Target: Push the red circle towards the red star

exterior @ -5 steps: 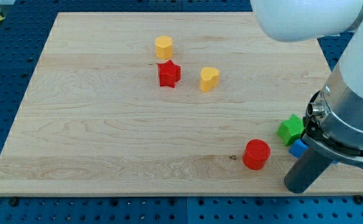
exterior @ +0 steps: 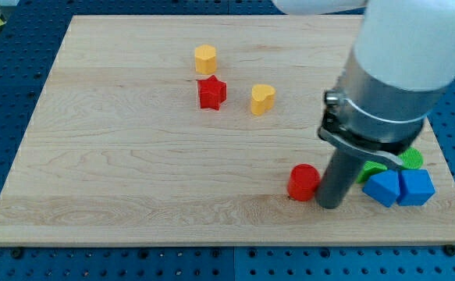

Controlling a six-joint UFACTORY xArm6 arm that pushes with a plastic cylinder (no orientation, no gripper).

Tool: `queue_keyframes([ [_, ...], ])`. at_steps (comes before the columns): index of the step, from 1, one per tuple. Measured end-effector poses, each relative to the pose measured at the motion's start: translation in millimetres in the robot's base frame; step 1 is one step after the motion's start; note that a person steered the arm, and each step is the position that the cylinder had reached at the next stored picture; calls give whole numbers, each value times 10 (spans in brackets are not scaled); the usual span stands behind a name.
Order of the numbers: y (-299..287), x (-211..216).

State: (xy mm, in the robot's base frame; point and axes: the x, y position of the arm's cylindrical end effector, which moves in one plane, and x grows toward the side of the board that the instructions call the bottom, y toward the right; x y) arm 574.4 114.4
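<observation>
The wooden table [exterior: 133, 156] carries a yellow hexagon [exterior: 205, 58], red star [exterior: 211, 93], yellow heart [exterior: 262, 99], red circle [exterior: 303, 182], two blue blocks [exterior: 399, 188] and partly hidden green blocks [exterior: 409, 160].

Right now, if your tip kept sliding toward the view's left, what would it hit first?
My tip would first meet the red circle, just left of it and apparently touching. The red star lies well beyond.

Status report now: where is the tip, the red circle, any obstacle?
My tip right of red circle, touching. Red star up-left. Path open; yellow heart near the line.
</observation>
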Motion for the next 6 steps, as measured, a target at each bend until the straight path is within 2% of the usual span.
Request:
queue_keyframes([
  [2, -525, -51],
  [6, -746, -446],
])
